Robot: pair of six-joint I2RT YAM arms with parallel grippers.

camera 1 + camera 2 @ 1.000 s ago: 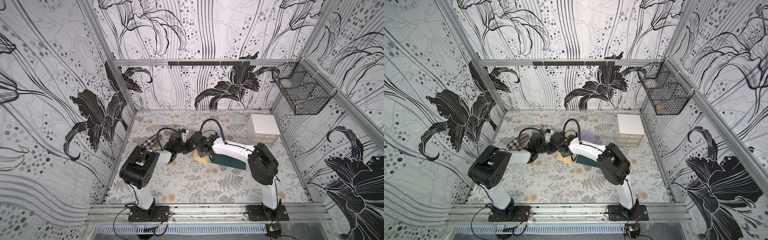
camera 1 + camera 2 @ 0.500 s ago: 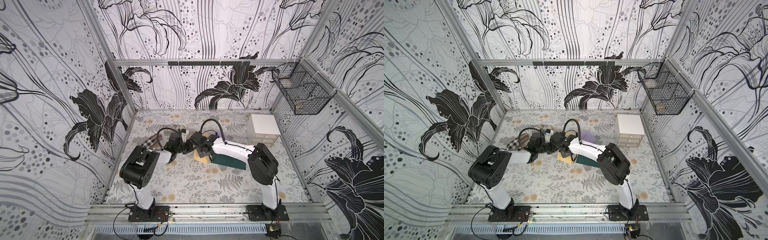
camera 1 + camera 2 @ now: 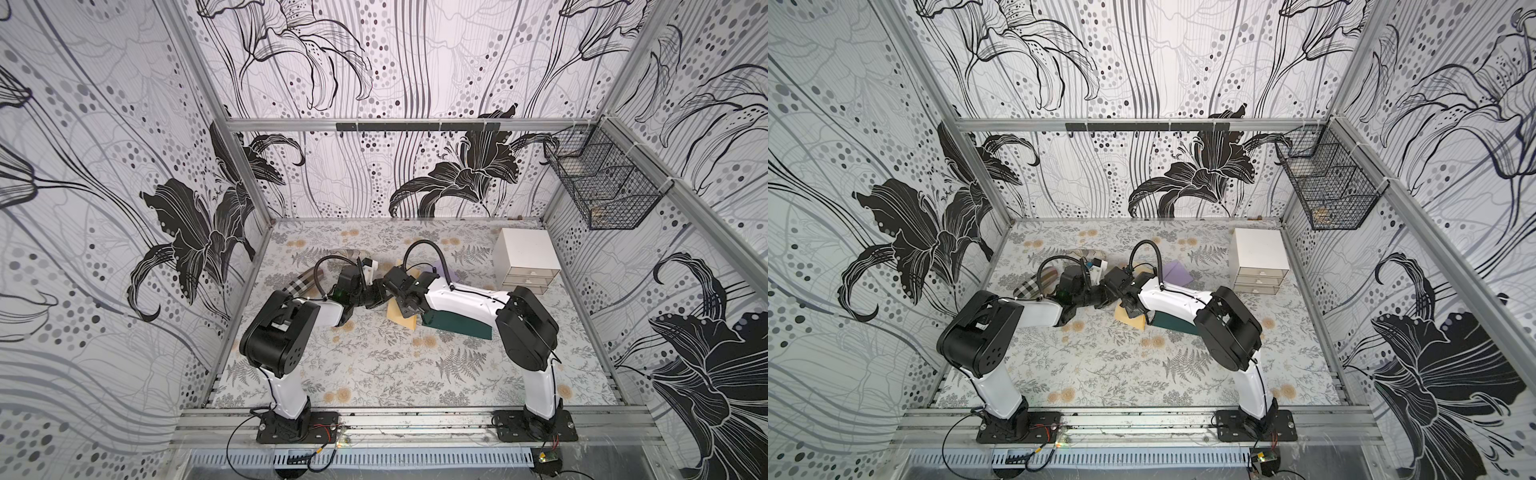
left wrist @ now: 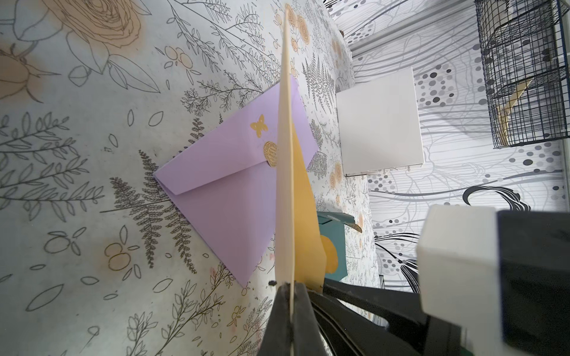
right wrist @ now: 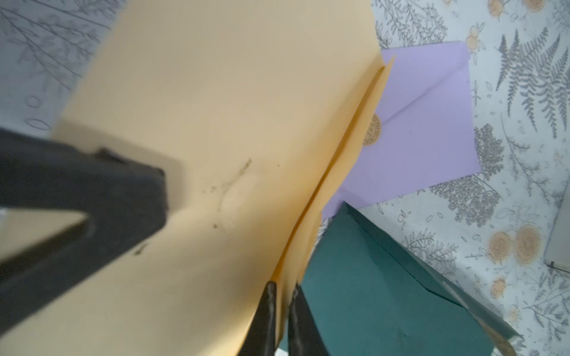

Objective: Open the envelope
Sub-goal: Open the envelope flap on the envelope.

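Observation:
A tan envelope (image 3: pixel 402 319) is held up off the floral table in the middle, showing in both top views (image 3: pixel 1130 321). My left gripper (image 4: pixel 290 288) is shut on one edge of it, and the envelope (image 4: pixel 285 172) runs edge-on away from the jaws. My right gripper (image 5: pixel 283 288) is shut on the envelope's flap (image 5: pixel 348 154), which stands slightly away from the body (image 5: pixel 216 123). The two grippers sit close together; a left finger (image 5: pixel 92 197) presses on the envelope's face. In a top view the left gripper (image 3: pixel 376 296) is left of the right gripper (image 3: pixel 406 306).
A purple envelope (image 4: pixel 222 191) with a gold seal lies flat behind the tan one, and a dark green envelope (image 5: pixel 385 292) lies beside it under the right arm. A white drawer unit (image 3: pixel 525 259) stands at the back right below a wire basket (image 3: pixel 602 183). Plaid cloth (image 3: pixel 303 282) lies to the left.
Both arms have kept their places at the envelope. The right gripper's jaws have closed down onto the flap.

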